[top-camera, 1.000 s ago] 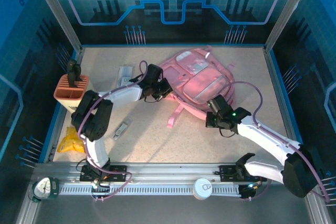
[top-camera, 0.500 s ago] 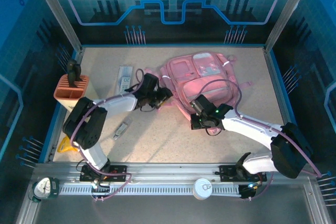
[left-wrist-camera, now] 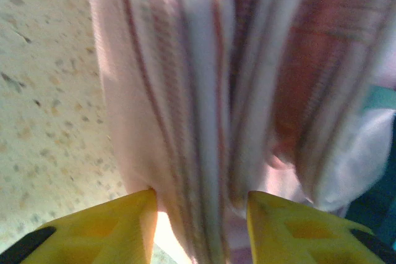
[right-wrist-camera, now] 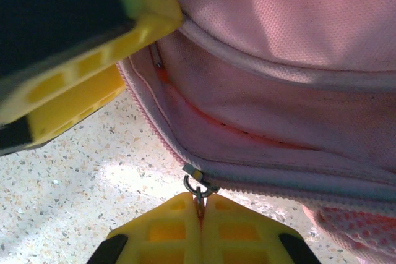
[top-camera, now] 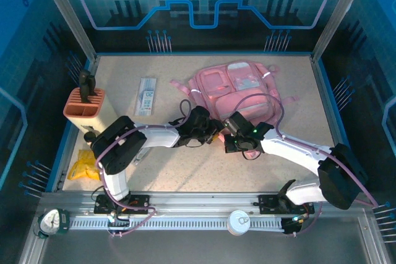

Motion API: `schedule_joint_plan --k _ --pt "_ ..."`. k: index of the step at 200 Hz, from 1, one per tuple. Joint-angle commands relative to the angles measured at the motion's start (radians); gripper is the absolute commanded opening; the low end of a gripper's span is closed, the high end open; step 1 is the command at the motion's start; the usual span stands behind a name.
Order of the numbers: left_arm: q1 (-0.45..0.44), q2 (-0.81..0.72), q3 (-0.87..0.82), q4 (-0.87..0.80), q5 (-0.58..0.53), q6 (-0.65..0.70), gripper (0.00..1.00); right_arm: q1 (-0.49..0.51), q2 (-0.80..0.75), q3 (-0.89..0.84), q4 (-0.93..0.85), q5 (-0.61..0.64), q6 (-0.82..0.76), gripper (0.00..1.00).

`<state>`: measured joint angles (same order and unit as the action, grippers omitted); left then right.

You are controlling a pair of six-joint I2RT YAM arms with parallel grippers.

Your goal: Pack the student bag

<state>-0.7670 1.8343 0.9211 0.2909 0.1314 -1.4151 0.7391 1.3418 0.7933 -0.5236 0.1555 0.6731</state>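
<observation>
My right gripper [right-wrist-camera: 199,205] is clenched on the zipper pull [right-wrist-camera: 198,185] of the pink backpack [top-camera: 216,85]. My left gripper [left-wrist-camera: 201,205] straddles its fabric, but I cannot tell whether it pinches. If that hold is loose, pulling could drag the bag instead of unzipping it.

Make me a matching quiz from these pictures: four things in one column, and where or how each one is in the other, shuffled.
1 student bag
2 pen holder box
3 right gripper
4 left gripper

A fingers shut on the zipper pull
B left edge of the table
C fingers either side of pink fabric
D table's far right part

Pairs: 1-D, 2-B, 3-A, 4-C
</observation>
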Motion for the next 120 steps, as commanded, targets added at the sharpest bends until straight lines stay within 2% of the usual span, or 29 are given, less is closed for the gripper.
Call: schedule_joint_plan --k 1,39,80,120 --pt "-0.003 0.02 0.048 0.011 -0.041 -0.011 0.34 0.015 -0.011 0.008 -0.027 0.029 -0.007 0.0" --pt "0.012 0.0 0.04 -0.038 -0.072 0.029 0.0 0.014 -0.02 0.004 -0.059 0.057 -0.009 0.0" --pt "0.105 -0.103 0.009 -0.169 -0.083 0.148 0.0 0.002 -0.07 -0.02 -0.156 0.139 0.012 0.0" --pt "0.235 -0.205 0.01 -0.346 -0.078 0.291 0.0 -0.108 -0.157 -0.08 -0.205 0.129 0.001 0.0"
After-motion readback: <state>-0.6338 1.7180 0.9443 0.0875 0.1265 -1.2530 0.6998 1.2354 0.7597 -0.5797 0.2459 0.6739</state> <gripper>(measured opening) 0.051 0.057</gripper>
